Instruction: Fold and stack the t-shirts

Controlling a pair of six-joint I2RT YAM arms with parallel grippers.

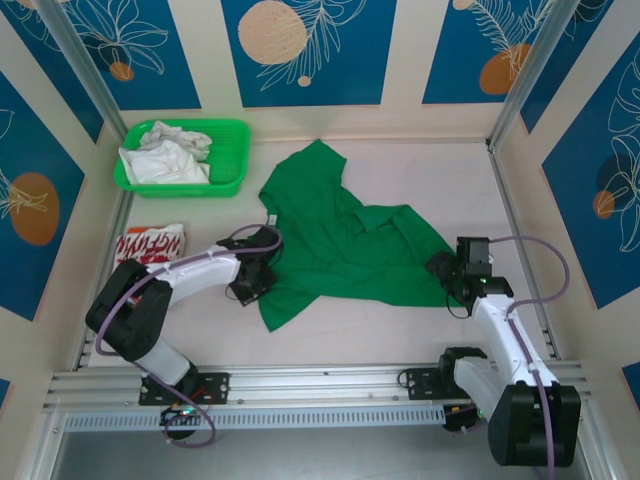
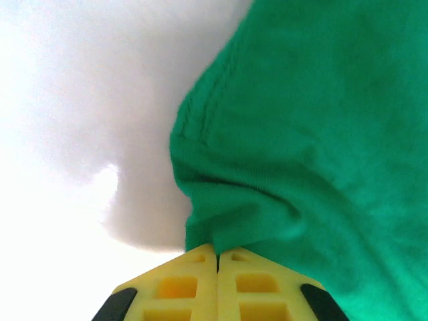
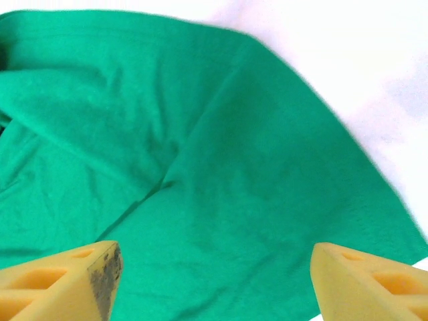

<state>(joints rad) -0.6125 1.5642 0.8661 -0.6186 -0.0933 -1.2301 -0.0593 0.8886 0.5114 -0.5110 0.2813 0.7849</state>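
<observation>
— Checking left gripper [image 2: 217,257]: what's it on?
— Fingers pressed together, pinching a bunched fold at the edge of the green t-shirt [image 2: 321,134]. Cloth fans out ahead and to the right of the tips, with bare table [image 2: 67,100] to their left.
— And right gripper [image 3: 214,267]?
— Spread wide, nothing between the fingers. It hovers over the shirt's right side. Wrinkled green cloth lies under and ahead of it, and the cloth's edge runs off to the right of the tips. Can't tell if the pads touch the cloth.
— Shirt layout overall?
— Crumpled, unfolded, on the table between the two grippers, with one part reaching out beyond both.
— And the red t-shirt [image 1: 150,243]?
— Left of the left gripper, apart from it. Compact bundle, white lettering up. Not touching the green one.
— Anything else?
— One green plastic basket [image 1: 232,160] farther out beyond the left gripper, with white cloth [image 1: 165,155] piled in it.
</observation>
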